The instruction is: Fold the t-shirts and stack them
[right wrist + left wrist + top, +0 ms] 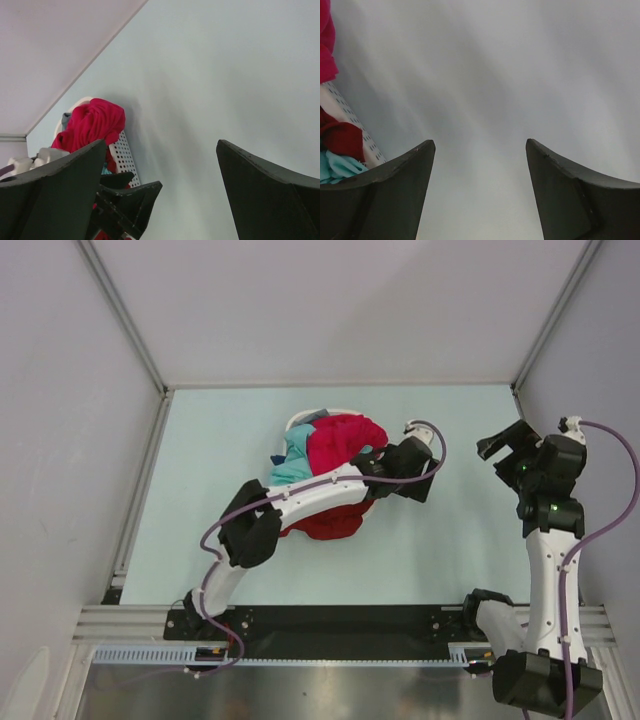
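The t-shirts lie heaped in and over a small white basket [298, 421] at mid-table: a crimson-pink shirt [345, 440] on top, a light teal one [293, 462] at the left, a dark maroon one [330, 522] spilling out at the near side, and a bit of dark blue [277, 458]. My left arm reaches across the heap. My left gripper [425, 485] is open and empty just right of the basket, over bare table [480, 145]. My right gripper [500, 440] is open and empty further right [160, 145], facing the heap [95, 122].
The basket's perforated white wall shows in the left wrist view [355, 125] and the right wrist view [122, 155]. The left gripper's fingers [135, 192] show in the right wrist view. Grey walls enclose the table on three sides [340, 310].
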Available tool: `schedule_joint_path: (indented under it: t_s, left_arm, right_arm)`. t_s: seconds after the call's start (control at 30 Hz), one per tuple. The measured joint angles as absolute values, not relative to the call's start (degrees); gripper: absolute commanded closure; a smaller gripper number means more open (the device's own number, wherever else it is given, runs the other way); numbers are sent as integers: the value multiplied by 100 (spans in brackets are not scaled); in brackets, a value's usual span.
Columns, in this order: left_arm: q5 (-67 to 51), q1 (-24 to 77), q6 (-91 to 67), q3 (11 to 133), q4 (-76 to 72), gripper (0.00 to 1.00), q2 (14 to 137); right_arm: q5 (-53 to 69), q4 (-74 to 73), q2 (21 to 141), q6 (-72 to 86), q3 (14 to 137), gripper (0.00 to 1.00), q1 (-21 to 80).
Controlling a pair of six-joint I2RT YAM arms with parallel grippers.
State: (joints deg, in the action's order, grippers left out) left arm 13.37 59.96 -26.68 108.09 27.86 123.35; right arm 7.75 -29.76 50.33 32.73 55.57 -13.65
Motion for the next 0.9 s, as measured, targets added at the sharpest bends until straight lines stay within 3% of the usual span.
schedule_joint_path:
  t_s: [0.17,0.5,0.9]
  left_arm:
    - [1341,5863,-2829,10860,2867,26,12545]
    - [1288,5234,-3151,10936,2541,26,12895]
    - [1275,4993,-3155,9767,1986,28,12210]
  right_arm:
    - [838,-2974,5146,3273,5693,0,-1365]
    - [1345,-2593,5301,3365,5419,1,-1286]
    - [1039,-2187,5992,3450,5218,0,425]
